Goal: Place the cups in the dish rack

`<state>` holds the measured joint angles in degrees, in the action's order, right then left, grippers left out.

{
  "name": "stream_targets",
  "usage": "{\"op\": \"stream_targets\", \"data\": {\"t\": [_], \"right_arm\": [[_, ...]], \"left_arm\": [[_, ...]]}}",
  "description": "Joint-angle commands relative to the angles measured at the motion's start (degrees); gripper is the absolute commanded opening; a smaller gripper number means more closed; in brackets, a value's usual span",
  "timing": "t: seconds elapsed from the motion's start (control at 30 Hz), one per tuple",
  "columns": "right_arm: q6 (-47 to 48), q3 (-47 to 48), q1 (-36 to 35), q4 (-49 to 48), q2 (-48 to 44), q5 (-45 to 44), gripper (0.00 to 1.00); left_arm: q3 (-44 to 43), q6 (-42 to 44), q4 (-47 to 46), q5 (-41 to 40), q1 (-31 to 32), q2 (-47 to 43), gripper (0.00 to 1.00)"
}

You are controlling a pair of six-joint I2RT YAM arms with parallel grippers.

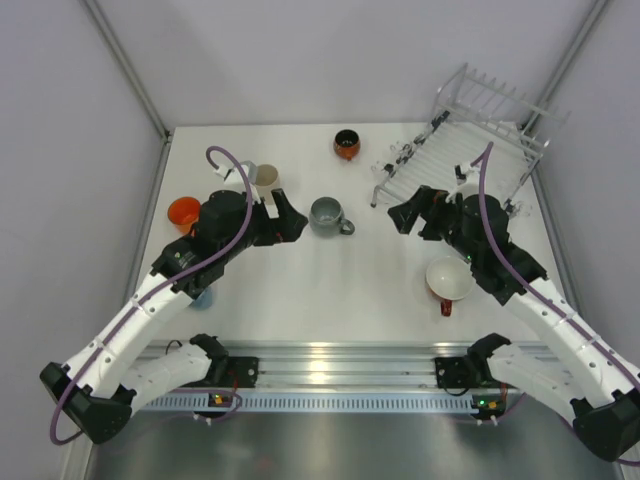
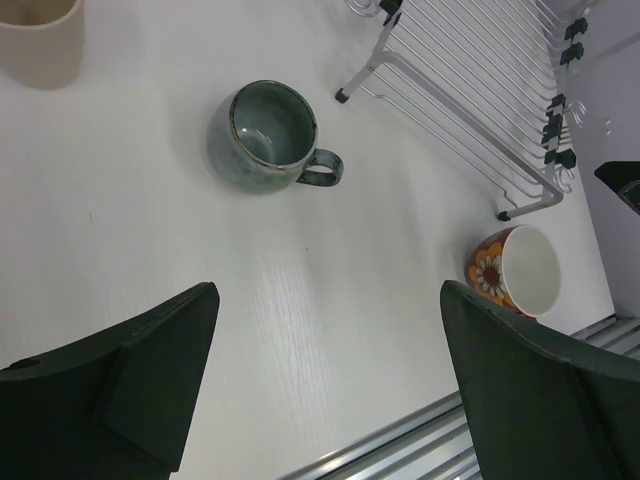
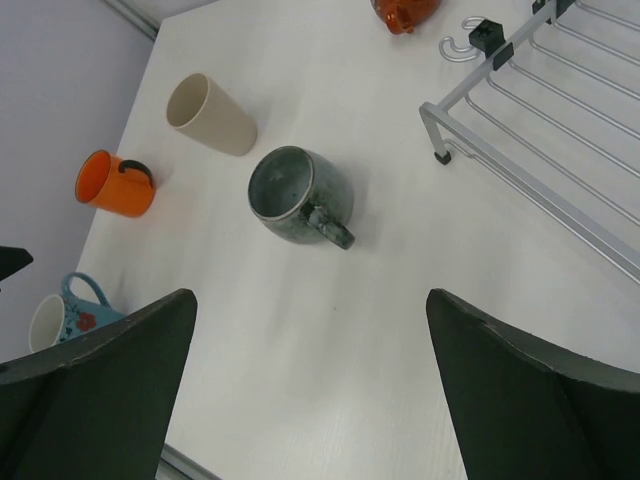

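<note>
The silvery wire dish rack [image 1: 440, 160] holds no cups. The round, glazed grey mug [image 1: 327, 214] stands upright and empty left of it. Left gripper [image 2: 325, 310] and right gripper [image 3: 310, 305] both gape apart, gripping nothing.

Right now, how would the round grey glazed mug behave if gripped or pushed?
The round grey glazed mug looks rigid ceramic, probably fairly heavy. Its glossy bulging wall may slip when pinched. Upright and squat, it likely slides, not tips.

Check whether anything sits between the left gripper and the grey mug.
Nothing visible does. Only table surface lies between the open left gripper and the grey mug; the beige tumbler stands off to one side.
</note>
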<state>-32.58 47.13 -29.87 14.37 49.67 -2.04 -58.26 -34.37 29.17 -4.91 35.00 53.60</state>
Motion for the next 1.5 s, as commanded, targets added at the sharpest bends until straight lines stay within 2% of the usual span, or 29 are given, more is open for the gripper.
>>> {"op": "stream_targets", "data": {"t": [0.0,0.5,0.7,0.83,0.93,1.0,1.07,1.3,1.47], "right_arm": [[0.41,1.12,-0.54,-1.98,-0.98,-1.65,0.99],[0.32,1.73,-0.63,-1.19,-0.80,-2.61,1.00],[0.23,1.82,-0.54,-0.31,-0.98,-3.93,0.99],[-0.03,1.91,-0.63,0.13,-1.15,-3.67,0.99],[-0.38,1.65,-0.54,0.22,-1.42,-3.76,0.99],[-0.91,1.29,-0.63,0.65,-1.51,-4.02,0.99],[-1.08,1.38,-0.54,1.18,-1.68,-4.98,0.99],[-0.91,1.29,-0.54,2.41,-2.38,-6.39,0.99],[-0.91,0.24,-0.54,1.01,-3.35,-5.95,0.99]], "left_arm": [[-0.01,0.71,-0.60,-0.36,-0.11,-1.05,0.98],[-1.33,1.23,1.06,-3.96,-0.11,0.09,0.97],[-3.52,-0.08,2.82,-10.02,-0.20,1.67,0.96],[-6.86,-2.19,9.47,-16.09,-0.64,6.41,0.90],[-9.85,-2.98,13.10,-16.72,-3.09,8.70,0.88],[-9.94,-2.72,13.55,-12.26,-6.08,8.36,0.85],[-9.07,-3.94,13.46,-11.70,-8.98,6.79,0.82],[-6.34,-8.95,14.33,-17.24,-14.43,1.42,0.81],[-6.69,-14.66,23.64,-25.48,-19.09,2.99,0.78]]}}
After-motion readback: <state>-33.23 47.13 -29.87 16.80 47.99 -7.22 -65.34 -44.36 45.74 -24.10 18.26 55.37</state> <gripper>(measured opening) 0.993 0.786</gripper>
